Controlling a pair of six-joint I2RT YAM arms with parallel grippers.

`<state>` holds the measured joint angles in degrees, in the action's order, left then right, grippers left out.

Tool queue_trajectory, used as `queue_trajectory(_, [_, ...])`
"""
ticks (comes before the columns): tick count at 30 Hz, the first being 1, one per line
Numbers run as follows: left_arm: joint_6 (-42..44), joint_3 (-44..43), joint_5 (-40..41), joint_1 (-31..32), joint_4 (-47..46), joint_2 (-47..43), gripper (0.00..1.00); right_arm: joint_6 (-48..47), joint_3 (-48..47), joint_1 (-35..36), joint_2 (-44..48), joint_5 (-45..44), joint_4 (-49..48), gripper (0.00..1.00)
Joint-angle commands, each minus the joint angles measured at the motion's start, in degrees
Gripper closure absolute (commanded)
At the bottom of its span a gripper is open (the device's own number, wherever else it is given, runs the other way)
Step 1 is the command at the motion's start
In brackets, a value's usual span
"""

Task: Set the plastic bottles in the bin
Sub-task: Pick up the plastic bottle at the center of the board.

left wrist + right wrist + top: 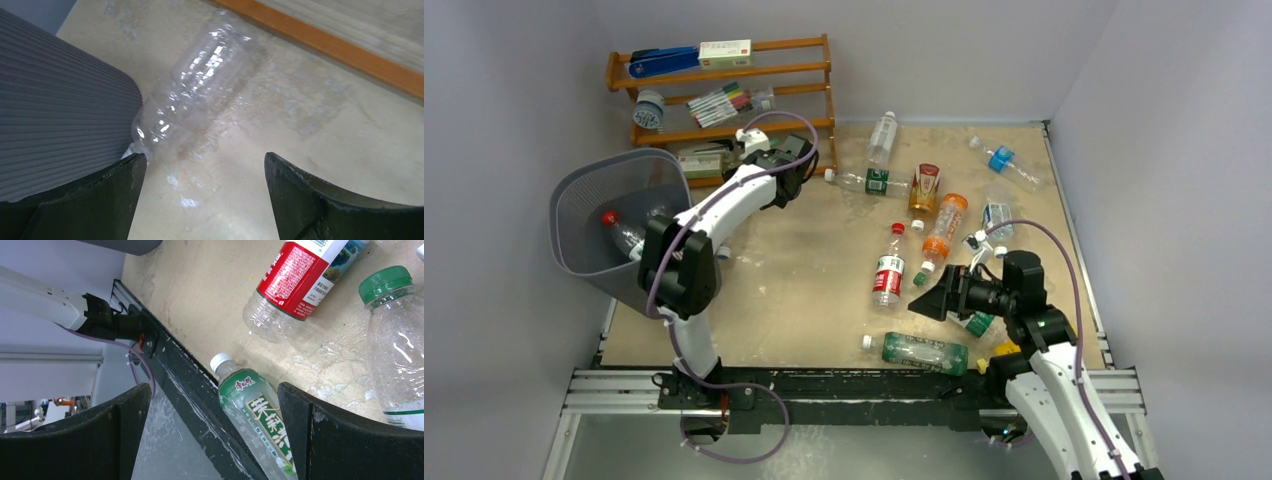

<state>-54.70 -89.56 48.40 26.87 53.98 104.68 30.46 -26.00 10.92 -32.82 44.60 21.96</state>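
At the left edge of the table [804,285] we see the bin [574,205], its open mouth turned up toward the overhead camera, with a red-capped bottle [620,232] lying inside it. Our left gripper [204,167] is out near the wooden rack [724,92], its fingers spread wide with nothing between them. Its wrist camera shows a clear bottle [200,85] lying on its side on the tabletop, one end right against the bin's ribbed grey wall and the other end pointing toward the rack's orange rail. The other bottles are scattered over the right half of the table, well apart from the bin. Among them are an orange bottle [944,226] and a blue-labelled bottle [1004,160] toward the back. Our right gripper [214,390] hovers above the near edge, also spread open and gripping nothing. In its wrist view a green-labelled bottle [252,412] with a white cap lies along the black rail [175,375], framed between the two fingers but lower than them. Whether the fingers touch it, we cannot tell. Just beyond it lies a red-labelled bottle [295,277], and beside that a green-capped bottle [397,340], both on their sides.
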Motion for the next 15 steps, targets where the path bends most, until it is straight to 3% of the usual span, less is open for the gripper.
queue_trajectory(1, [5.77, -0.63, 4.01, -3.47, -3.29, 2.47, 0.11, -0.06, 0.48, 0.16, 1.57, 1.53, -0.48, 0.00])
queue_trajectory(7, [17.20, 5.07, -3.58, -7.23, -16.56, -0.18, 0.10, 0.50, 1.32, 0.16, 2.58, 1.24, -0.47, 0.00])
queue_trajectory(15, [23.49, 4.33, -10.53, -10.93, -19.74, 3.74, 0.09, 0.91, 1.31, 0.18, 2.28, 0.78, -0.98, 0.00])
